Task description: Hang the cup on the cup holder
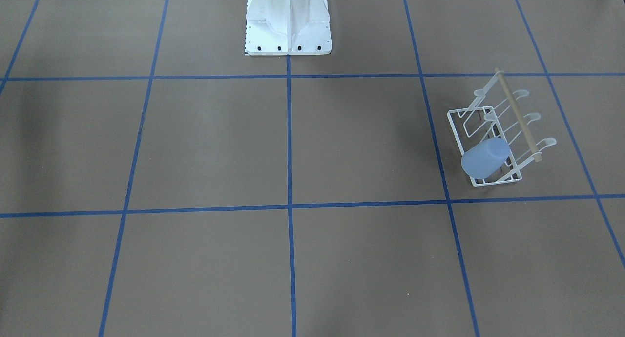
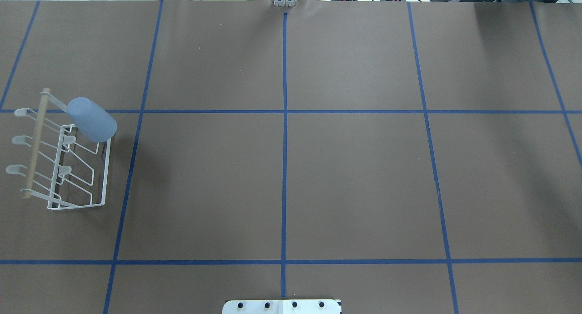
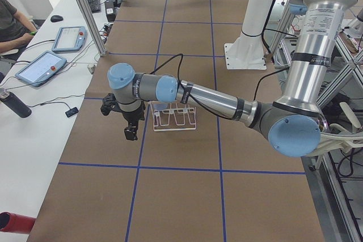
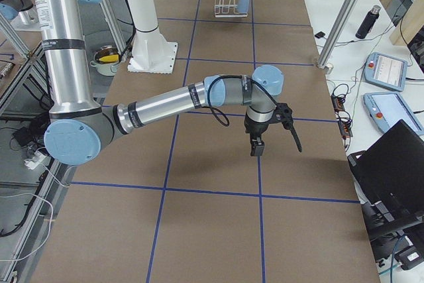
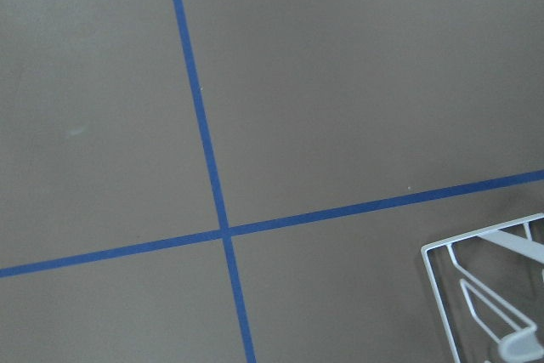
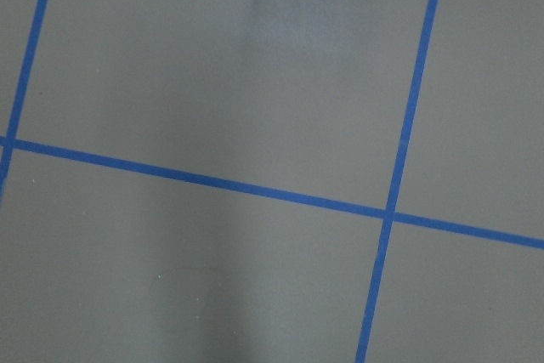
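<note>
The left claw (image 3: 131, 128) is hanging over the tabletop (image 2: 354, 182) near the rack (image 2: 106, 177). It is apart from the rack, and from the side I cannot tell how wide its jaws are standing.

The cup (image 2: 92, 119) is sitting mouth-down and tilted at the rack's far end, seemingly slipped over a prong I cannot see. Its flat base is pointing up toward the dowel (image 2: 36, 143), so the hanging looks done.

The cup is looking like thin, smooth, pale-blue plastic. I'd judge it light, stiff enough to pinch and not fragile, but slippery. Being tapered, it is likely to squirt out toward its narrow end, so the safest hold is across the wall at mid-height or over the rim.

The rack is thin white wire with rounded paddle tips (image 2: 18, 139). It is probably light enough to slide if nudged.

Far to the right, the right claw (image 4: 255, 145) is hovering over bare brown paper and blue tape (image 2: 284, 168). Its opening cannot be told either.
</note>
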You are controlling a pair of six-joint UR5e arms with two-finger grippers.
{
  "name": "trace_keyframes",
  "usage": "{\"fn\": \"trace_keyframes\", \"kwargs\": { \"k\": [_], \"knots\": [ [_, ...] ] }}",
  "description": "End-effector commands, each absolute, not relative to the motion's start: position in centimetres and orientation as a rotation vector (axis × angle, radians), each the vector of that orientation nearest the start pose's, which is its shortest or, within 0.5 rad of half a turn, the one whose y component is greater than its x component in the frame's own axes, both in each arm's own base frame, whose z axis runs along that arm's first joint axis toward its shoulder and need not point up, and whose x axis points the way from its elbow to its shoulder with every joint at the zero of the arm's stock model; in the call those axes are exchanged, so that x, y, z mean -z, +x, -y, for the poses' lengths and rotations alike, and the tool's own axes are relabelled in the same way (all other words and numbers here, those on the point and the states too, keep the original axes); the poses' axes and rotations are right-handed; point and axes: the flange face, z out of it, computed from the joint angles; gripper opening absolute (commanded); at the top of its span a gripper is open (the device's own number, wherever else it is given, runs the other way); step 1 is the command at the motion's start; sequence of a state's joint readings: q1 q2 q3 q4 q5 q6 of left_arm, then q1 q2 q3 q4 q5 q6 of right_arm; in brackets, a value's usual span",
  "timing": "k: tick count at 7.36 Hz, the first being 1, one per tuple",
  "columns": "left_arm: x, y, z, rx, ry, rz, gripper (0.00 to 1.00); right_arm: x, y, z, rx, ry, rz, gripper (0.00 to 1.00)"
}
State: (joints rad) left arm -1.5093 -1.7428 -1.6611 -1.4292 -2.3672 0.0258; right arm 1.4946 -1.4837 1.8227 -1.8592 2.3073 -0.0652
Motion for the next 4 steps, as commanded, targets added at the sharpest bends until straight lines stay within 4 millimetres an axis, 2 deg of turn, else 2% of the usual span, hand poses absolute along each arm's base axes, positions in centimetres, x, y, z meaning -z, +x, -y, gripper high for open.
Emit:
{"fn": "trace_keyframes", "kwargs": {
  "k": [1, 2, 4],
  "knots": [
    [-53.4, -2.5, 54.9, -0.082, 0.165, -0.853, 0.98, -52.6, 2.9, 48.8, 0.147, 0.036, 0.736, 1.0],
    [-53.3, -2.3, 54.3, -0.087, 0.158, -0.904, 0.98, -52.9, 2.9, 48.9, 0.146, 0.031, 0.736, 1.0],
    [-56.8, -2.5, 49.8, -0.097, 0.17, -0.893, 0.98, -53.6, 2.9, 48.8, 0.142, 0.017, 0.742, 1.0]
  ]
}}
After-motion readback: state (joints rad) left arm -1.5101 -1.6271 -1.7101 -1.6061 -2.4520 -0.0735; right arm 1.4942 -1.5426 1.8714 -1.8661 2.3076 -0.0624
